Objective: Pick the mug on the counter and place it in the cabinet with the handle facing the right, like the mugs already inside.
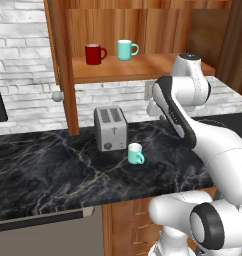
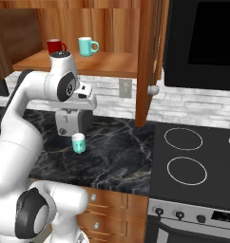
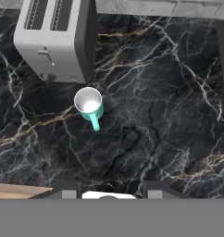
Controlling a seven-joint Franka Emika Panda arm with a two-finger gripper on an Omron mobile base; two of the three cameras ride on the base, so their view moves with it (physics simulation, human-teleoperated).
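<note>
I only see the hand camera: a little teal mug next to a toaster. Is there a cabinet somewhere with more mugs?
Observer: Yes. A wooden cabinet hangs above the counter, with a dark red mug and a teal mug on its shelf.
Operator: Which way do they face?
Observer: Each handle points right.
Operator: What's past the counter's end?
Observer: A black stovetop with ring burners, on the right.

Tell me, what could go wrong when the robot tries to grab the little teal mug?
The mug stands right beside the toaster, so the end effector, coming down with a gap between its fingertips, might bump the toaster or tip the mug. The shelf of the cabinet already holds a red mug and a teal one; placing could knock them.
</note>
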